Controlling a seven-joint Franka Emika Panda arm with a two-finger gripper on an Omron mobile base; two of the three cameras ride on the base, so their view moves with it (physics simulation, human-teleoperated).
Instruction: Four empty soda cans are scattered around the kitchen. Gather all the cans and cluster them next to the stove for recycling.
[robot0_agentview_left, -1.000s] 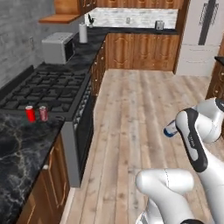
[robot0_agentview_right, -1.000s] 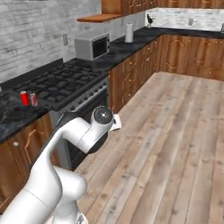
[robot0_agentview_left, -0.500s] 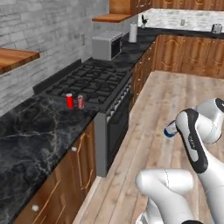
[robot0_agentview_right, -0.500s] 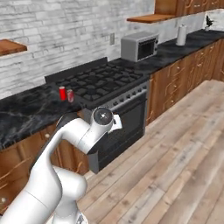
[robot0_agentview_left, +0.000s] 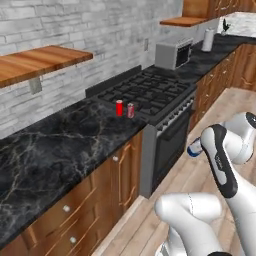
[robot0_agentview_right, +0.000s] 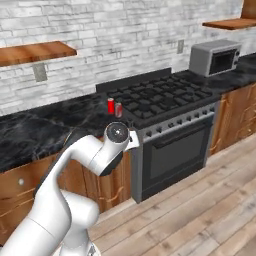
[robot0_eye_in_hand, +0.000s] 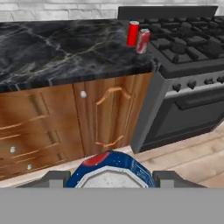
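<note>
Stone, wood, iron and painted metal in front of me.

The counter is polished black marble with pale veins, slightly glossy. Cabinets and shelf are warm varnished wood, the floor paler matt planks. The wall is rough grey-white brick. The stove has matt black cast-iron grates and a smooth dark oven front. Two red cans look like painted metal with silver tops; the blue can between my fingers shows a dull silvery lid. The microwave is brushed grey metal.

Kitchen: black stove, microwave, wooden cabinets.
</note>
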